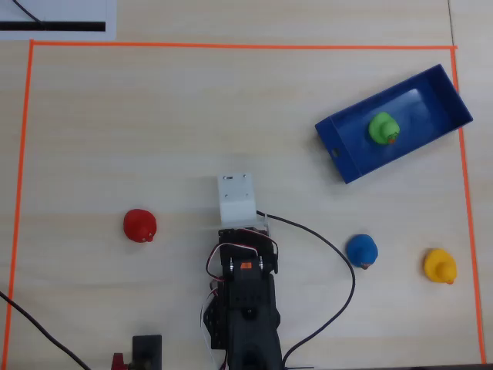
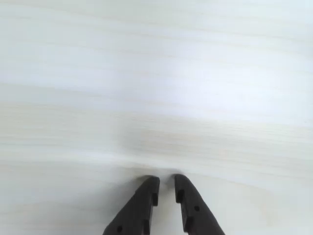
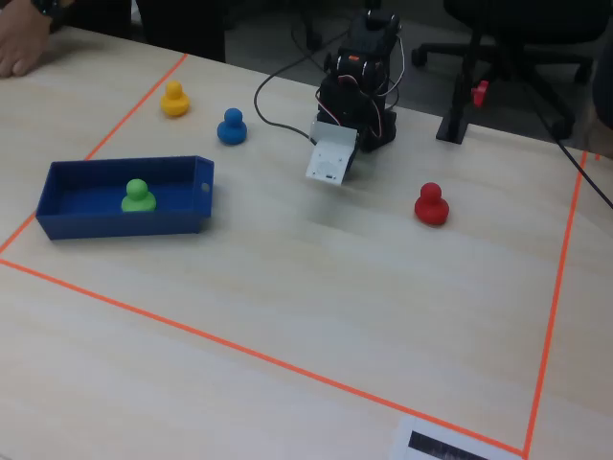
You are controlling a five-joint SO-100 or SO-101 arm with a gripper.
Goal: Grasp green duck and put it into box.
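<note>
Sitting inside the blue box [image 1: 443, 99], the green duck [image 1: 382, 127] rests upright while the empty claw [image 2: 166, 182] hangs nearly closed over the bench [image 1: 154, 123].

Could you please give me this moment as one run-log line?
green duck: inside box | gripper: nearly closed, empty, over bare table | task: placed

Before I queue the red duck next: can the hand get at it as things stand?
Probably yes. The red duck stands alone on bare table, nothing between it and the hand, which is empty, fingers nearly together, and folded back near the arm's base.
</note>
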